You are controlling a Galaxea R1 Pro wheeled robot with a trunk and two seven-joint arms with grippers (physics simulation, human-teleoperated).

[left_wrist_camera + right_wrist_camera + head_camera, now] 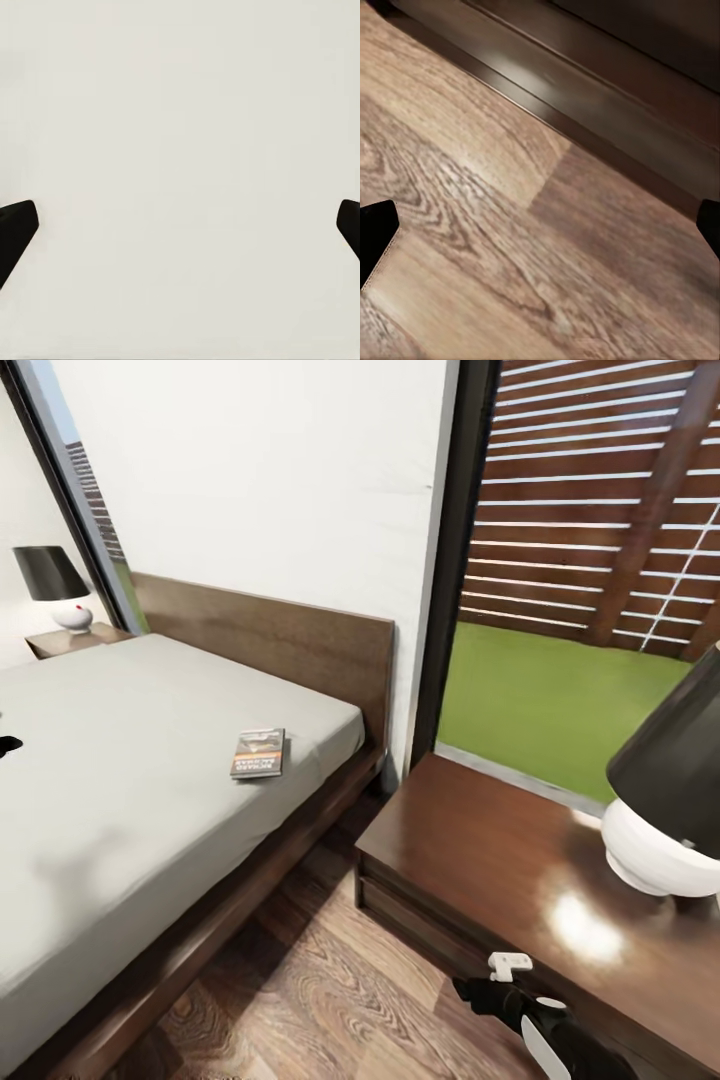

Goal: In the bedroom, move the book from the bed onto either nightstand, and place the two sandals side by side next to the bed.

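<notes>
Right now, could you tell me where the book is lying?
In the head view, the book lies flat on the bed, near the mattress edge that faces the closer nightstand, not far from the headboard.

The bed [110, 780], with a plain light-grey mattress on a dark wooden frame and headboard, is seen at the left. The book [258, 752] lies flat on the mattress near the edge facing the near nightstand [500, 860]. On that nightstand's glossy dark top a lamp [665, 800] with a black shade and white round base stands. A second nightstand [60, 642], bearing a like lamp [55, 588], is placed beyond the bed. A wooden floor [340, 990] lies between bed and near nightstand.
</notes>
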